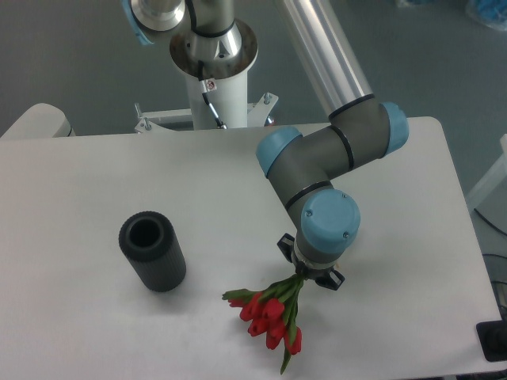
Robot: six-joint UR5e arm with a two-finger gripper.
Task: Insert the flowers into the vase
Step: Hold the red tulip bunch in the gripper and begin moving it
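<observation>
Your black two-finger gripper (305, 275) sits under the blue wrist cap, fingers hidden; can't tell how far open, though the stems run right up into it. Bunch of red tulips w/ green stems (269, 313) hangs/lies below-left over the white table (79, 198). Short dark-grey matte cylinder vase (152, 251) stands well apart, to the left.

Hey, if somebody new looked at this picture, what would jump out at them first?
The red tulips low and right of centre, their stems running up under the gripper of the grey and blue arm. Then the dark ribbed vase standing to their left on the white table.
</observation>
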